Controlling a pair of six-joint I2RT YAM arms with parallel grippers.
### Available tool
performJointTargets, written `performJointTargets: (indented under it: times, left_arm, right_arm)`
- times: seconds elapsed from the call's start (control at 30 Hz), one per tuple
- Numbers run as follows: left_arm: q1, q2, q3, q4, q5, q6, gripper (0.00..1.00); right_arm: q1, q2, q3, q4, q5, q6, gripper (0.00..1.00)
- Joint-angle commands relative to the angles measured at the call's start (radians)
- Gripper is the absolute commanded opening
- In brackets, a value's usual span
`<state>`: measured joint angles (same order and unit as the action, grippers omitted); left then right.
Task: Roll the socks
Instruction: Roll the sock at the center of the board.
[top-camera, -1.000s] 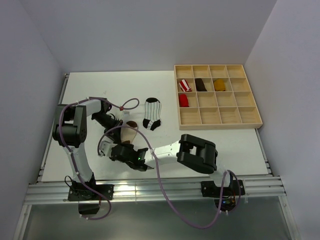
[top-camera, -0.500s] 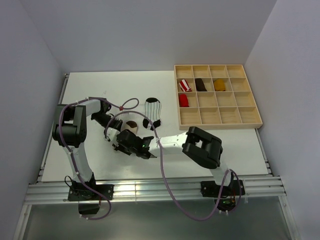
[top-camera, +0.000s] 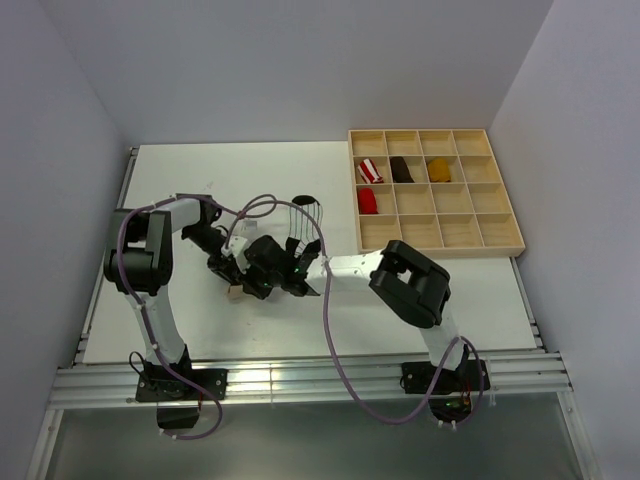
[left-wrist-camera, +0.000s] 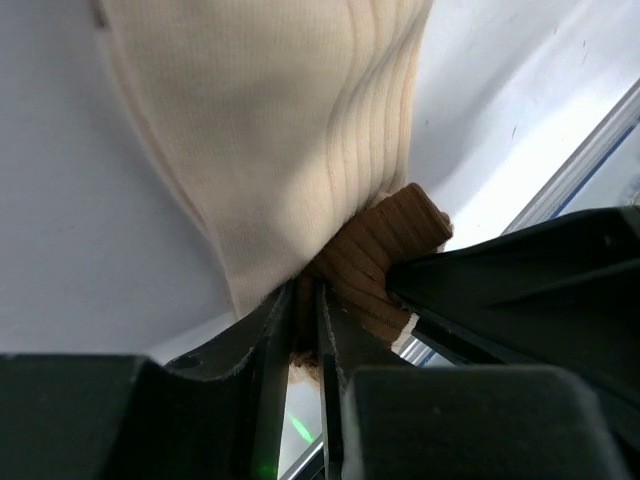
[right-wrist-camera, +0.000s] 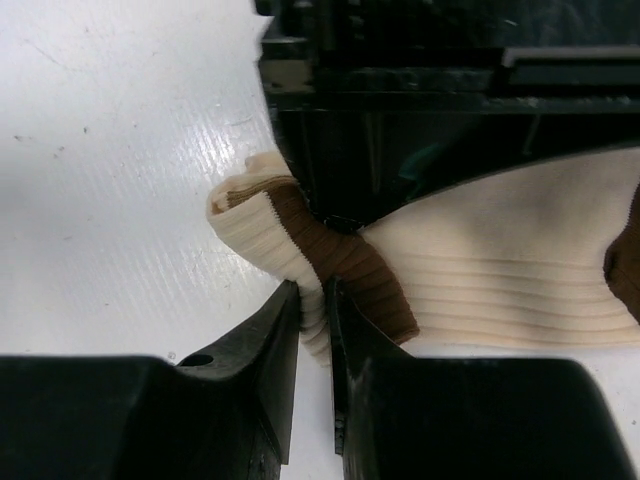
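On the worktop (top-camera: 250, 170), your left fingers (left-wrist-camera: 262, 385) and right fingers (right-wrist-camera: 268, 365) each pinch the cream sock (right-wrist-camera: 480, 270) by its brown cuff.

Left wrist view | we're right up on the cream sock (left-wrist-camera: 270, 130), ribbed fabric filling the top | its brown band (left-wrist-camera: 385, 245) bunched at centre | our left tool (left-wrist-camera: 305, 310) has its fingers nearly together, band fabric pinched in the slit | right tool (left-wrist-camera: 430, 285) touching the band from the right | white desk (left-wrist-camera: 80, 230) behind
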<state>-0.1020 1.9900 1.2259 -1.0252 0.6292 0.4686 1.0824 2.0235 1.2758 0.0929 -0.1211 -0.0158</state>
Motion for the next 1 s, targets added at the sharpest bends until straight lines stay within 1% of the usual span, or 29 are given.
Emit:
performJointTargets:
  times: [0.0, 0.2, 0.23, 0.47, 0.63, 0.67, 0.7, 0.8, 0.87, 0.93, 0.97]
  left_arm:
    - [0.005, -0.023, 0.001, 0.143, -0.069, -0.008, 0.23]
    - [0.036, -0.036, 0.02, 0.162, -0.03, -0.076, 0.22]
    - [0.041, -0.036, 0.021, 0.172, -0.031, -0.085, 0.2]
    - [0.07, -0.051, 0.02, 0.226, -0.003, -0.18, 0.16]
    - [0.099, -0.102, 0.018, 0.273, 0.029, -0.24, 0.17]
    - [0.099, -0.108, 0.017, 0.289, 0.03, -0.257, 0.17]
    - [0.128, -0.12, 0.017, 0.295, 0.03, -0.263, 0.17]
    - [0.136, -0.141, 0.015, 0.32, 0.027, -0.295, 0.17]
    - [0.142, -0.152, 0.009, 0.338, 0.035, -0.32, 0.17]
    - [0.154, -0.169, 0.004, 0.358, 0.03, -0.334, 0.18]
    - [0.159, -0.178, 0.003, 0.364, 0.033, -0.328, 0.19]
  right_arm:
    - [-0.065, 0.012, -0.01, -0.071, -0.058, 0.071, 0.07]
    - [-0.102, 0.02, -0.032, -0.065, -0.101, 0.128, 0.08]
    - [-0.11, 0.021, -0.035, -0.065, -0.106, 0.132, 0.08]
    - [-0.136, 0.043, -0.069, -0.038, -0.133, 0.221, 0.07]
    - [-0.17, 0.073, -0.066, -0.048, -0.192, 0.27, 0.06]
    - [-0.176, 0.078, -0.064, -0.05, -0.199, 0.281, 0.06]
    - [-0.183, 0.086, -0.062, -0.051, -0.206, 0.286, 0.06]
    - [-0.196, 0.106, -0.046, -0.068, -0.248, 0.31, 0.05]
    - [-0.203, 0.115, -0.033, -0.085, -0.256, 0.323, 0.05]
    - [-0.208, 0.127, -0.027, -0.085, -0.261, 0.329, 0.04]
    - [-0.208, 0.133, -0.018, -0.116, -0.258, 0.332, 0.04]
